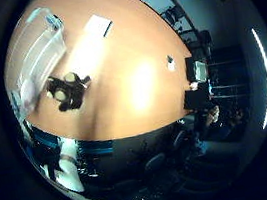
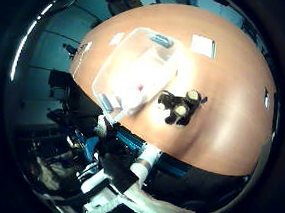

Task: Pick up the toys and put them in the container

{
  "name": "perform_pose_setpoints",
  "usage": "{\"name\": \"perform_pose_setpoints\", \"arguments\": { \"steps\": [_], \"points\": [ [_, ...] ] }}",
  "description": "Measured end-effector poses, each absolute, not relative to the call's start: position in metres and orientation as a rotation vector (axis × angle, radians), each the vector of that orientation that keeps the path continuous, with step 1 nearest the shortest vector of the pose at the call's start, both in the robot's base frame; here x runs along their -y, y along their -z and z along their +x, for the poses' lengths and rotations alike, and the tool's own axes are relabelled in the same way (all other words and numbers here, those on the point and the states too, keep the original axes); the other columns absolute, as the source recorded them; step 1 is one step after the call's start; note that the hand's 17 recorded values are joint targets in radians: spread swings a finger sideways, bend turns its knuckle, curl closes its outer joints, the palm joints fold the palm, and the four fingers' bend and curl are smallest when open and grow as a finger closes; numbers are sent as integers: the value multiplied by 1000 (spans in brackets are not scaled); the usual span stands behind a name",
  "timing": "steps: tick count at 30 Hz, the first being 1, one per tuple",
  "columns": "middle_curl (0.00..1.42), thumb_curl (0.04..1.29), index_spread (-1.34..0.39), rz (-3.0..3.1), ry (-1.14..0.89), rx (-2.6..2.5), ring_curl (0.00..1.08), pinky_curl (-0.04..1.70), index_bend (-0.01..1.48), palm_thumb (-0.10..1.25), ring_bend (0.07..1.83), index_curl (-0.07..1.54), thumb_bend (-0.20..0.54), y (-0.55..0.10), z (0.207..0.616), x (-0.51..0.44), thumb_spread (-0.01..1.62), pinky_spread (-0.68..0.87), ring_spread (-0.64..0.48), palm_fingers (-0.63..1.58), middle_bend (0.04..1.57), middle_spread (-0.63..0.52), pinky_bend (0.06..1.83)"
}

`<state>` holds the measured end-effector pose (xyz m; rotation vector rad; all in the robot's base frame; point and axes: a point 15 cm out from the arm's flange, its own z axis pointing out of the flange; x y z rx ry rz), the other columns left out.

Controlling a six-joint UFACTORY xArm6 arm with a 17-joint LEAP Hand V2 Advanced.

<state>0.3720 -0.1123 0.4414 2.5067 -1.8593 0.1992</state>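
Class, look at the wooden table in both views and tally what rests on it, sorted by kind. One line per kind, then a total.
Clear plastic container: 1
Dark plush toy beside the container: 1
White paper sheets: 2
Small white item near the table edge: 1
Total: 5

An orange-brown table (image 2: 230, 139) carries a clear container (image 2: 136, 66), a dark toy (image 2: 179, 105) and papers (image 2: 203, 45).
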Motion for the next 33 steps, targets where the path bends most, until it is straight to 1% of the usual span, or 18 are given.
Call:
{"name": "perform_pose_setpoints", "arguments": {
  "steps": [7, 15, 24, 33],
  "points": [
    [319, 264, -387, 2454, -142, 1889, 252, 305, 160, 243, 293, 270, -27, -379, 361, 145, 989, 433, 177, 157, 195, 63, 400],
    [319, 263, -379, 2446, -65, 1880, 254, 297, 167, 260, 294, 275, -27, -317, 347, 139, 997, 431, 176, 167, 194, 63, 394],
    [316, 260, -366, 2484, -30, 1833, 252, 292, 162, 280, 300, 278, -26, -290, 351, 104, 1008, 435, 178, 182, 196, 76, 384],
    [320, 264, -347, 2515, -2, 1777, 252, 288, 162, 302, 312, 279, -24, -259, 353, 76, 1013, 433, 180, 212, 199, 64, 365]
  ]
}}
